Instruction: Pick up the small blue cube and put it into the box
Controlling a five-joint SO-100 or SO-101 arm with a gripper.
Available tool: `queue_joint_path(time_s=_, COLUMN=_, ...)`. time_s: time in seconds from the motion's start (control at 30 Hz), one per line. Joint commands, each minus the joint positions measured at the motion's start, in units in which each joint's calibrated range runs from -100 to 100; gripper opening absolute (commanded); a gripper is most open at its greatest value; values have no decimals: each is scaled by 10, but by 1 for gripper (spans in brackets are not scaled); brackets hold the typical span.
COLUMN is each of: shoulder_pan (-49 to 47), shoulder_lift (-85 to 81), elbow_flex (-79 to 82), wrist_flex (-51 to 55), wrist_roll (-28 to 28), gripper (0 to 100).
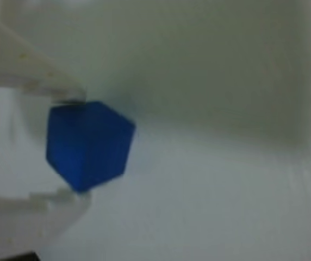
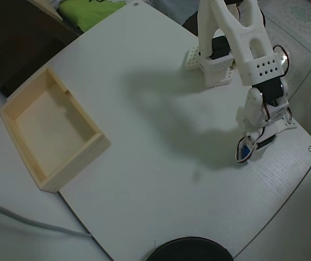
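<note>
The small blue cube (image 1: 87,145) sits tilted between my two white fingers in the wrist view. My gripper (image 1: 79,147) is closing on it, one finger (image 1: 41,79) above and one finger (image 1: 41,215) below. In the overhead view my gripper (image 2: 248,153) hangs at the right side of the white table, and only a sliver of the blue cube (image 2: 246,150) shows in it. The cube is still on the table. The pale wooden box (image 2: 76,163) stands open and empty at the far left, well away from my gripper.
The arm's base and a small white perforated block (image 2: 192,57) stand at the back. A black round object (image 2: 191,251) lies at the front edge. A grey cable (image 2: 25,220) runs along the lower left. The table's curved edge (image 2: 286,196) is close on the right of my gripper.
</note>
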Motion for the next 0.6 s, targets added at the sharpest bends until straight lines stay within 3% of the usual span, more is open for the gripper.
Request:
queue_joint_path(time_s=0.0, shoulder_pan=2, shoulder_lift=-1, elbow_flex=-18, wrist_flex=-5, wrist_roll=3, gripper=12)
queue_joint_path(time_s=0.57, shoulder_pan=5, shoulder_lift=0, elbow_flex=-18, wrist_flex=-1, wrist_roll=3, gripper=8)
